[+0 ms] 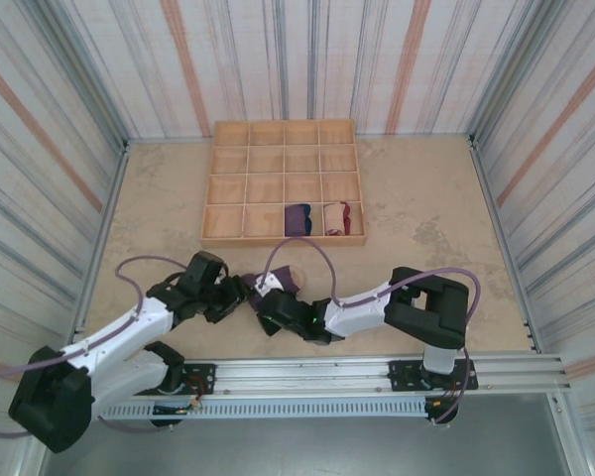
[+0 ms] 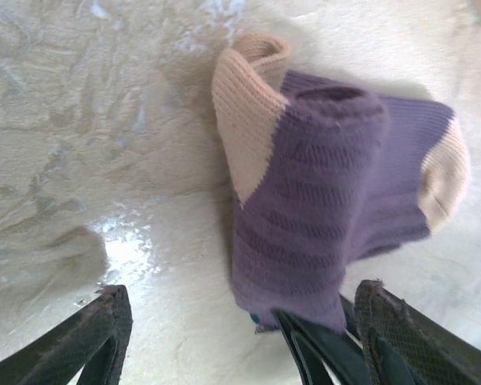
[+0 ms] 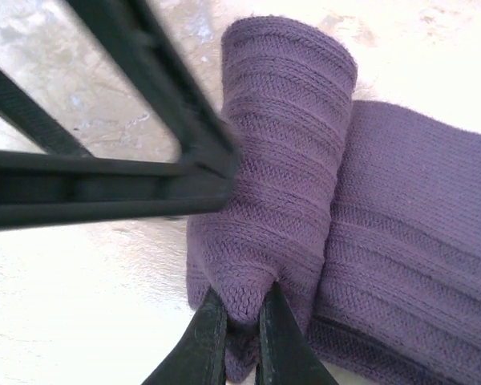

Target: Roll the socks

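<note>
— Where is the dark purple sock [image 2: 329,208] sitting for me?
— It is sitting down at the table [image 2: 80,120] between your two arms, well short of the tray [image 1: 283,239]. Your right gripper [image 3: 242,317] is pinching its folded edge, jaws nearly closed on the fabric.
— And the left gripper [image 2: 252,341]?
— It is standing wide and holding nothing, with the sock's near end between its fingers. The sock's length is running away from it toward the tan toe, so your right arm is the one touching.
</note>
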Available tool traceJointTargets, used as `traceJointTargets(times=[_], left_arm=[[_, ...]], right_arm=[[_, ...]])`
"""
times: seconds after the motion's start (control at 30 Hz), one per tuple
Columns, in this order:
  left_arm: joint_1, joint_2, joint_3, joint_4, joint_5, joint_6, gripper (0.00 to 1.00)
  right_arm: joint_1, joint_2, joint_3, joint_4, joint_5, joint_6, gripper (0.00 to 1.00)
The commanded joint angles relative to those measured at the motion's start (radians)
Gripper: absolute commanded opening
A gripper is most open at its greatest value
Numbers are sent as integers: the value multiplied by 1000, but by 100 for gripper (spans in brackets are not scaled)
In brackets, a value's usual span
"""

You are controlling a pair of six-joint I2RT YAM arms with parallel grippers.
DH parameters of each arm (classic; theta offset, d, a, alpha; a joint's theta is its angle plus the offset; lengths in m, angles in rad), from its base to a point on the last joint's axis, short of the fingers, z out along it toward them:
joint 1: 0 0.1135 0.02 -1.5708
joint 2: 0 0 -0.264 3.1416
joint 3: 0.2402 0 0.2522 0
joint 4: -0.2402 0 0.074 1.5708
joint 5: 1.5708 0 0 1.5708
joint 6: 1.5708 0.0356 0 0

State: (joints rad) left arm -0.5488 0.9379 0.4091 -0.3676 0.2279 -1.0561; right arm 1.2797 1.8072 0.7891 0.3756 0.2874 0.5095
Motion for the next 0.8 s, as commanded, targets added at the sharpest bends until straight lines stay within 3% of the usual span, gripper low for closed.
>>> traceJointTargets(times=[0.0, 0.1, 0.4, 0.6, 0.77], left_arm=[[12, -66, -27, -4, 11, -21, 76], [15, -67, -18, -27, 9, -15, 76], [14, -20, -9, 23, -2, -4, 73], [8, 22, -4, 136, -13, 40, 71], [-5, 84, -1, 218, -23, 36, 69]], right_arm=[[-63, 51, -103, -100, -214, 105, 0], [-138, 68, -150, -13, -368, 211, 0], [-281, 130, -276, 172, -588, 512, 0], [-309, 140, -348, 197, -595, 724, 0], [-313, 159, -349, 181, -611, 773, 0]])
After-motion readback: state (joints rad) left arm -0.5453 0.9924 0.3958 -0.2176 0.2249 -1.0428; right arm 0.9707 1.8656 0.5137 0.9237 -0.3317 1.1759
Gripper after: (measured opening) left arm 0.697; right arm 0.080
